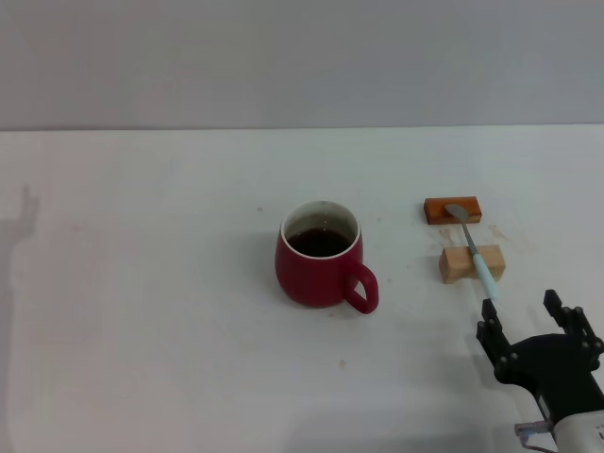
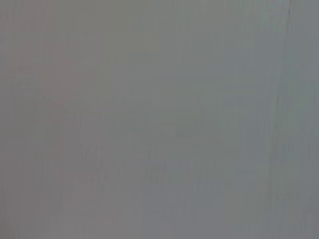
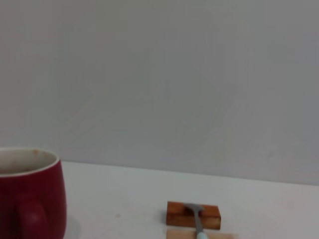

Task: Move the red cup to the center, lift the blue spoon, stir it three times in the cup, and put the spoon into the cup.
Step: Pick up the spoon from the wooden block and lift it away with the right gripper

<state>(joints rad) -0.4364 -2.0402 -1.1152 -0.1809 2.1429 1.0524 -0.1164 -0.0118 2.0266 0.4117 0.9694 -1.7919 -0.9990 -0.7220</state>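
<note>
The red cup (image 1: 318, 258) stands near the middle of the table, holding dark liquid, its handle turned toward the near right. In the right wrist view the red cup (image 3: 30, 196) fills the lower corner. The blue spoon (image 1: 475, 252) lies across two small wooden blocks to the cup's right, its metal bowl on the orange block (image 1: 453, 209) and its pale handle over the tan block (image 1: 471, 263). The spoon (image 3: 197, 219) also shows partly in the right wrist view. My right gripper (image 1: 522, 307) is open at the near right, just short of the spoon's handle tip. My left gripper is out of view.
The white table (image 1: 142, 311) stretches wide to the left of the cup and ends at a grey wall behind. The left wrist view shows only a plain grey surface.
</note>
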